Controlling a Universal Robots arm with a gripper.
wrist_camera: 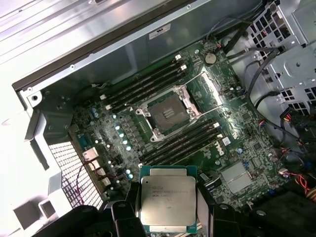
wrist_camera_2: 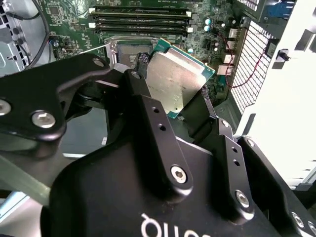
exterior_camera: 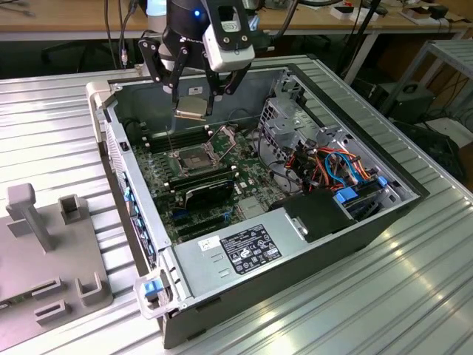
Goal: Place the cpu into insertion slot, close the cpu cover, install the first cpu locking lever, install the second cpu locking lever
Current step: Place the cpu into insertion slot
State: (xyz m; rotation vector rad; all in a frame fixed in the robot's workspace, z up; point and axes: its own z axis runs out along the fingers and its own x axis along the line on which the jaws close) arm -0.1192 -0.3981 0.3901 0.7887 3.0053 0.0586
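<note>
Gripper, jaws clamped on cpu, hung above insertion slot, not touching. I judged placement wanted chip level, edges squared to slot, lowered gently.

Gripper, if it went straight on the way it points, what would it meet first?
Likely the insertion slot or the board beside it, the held cpu touching first; depth is unclear.
</note>
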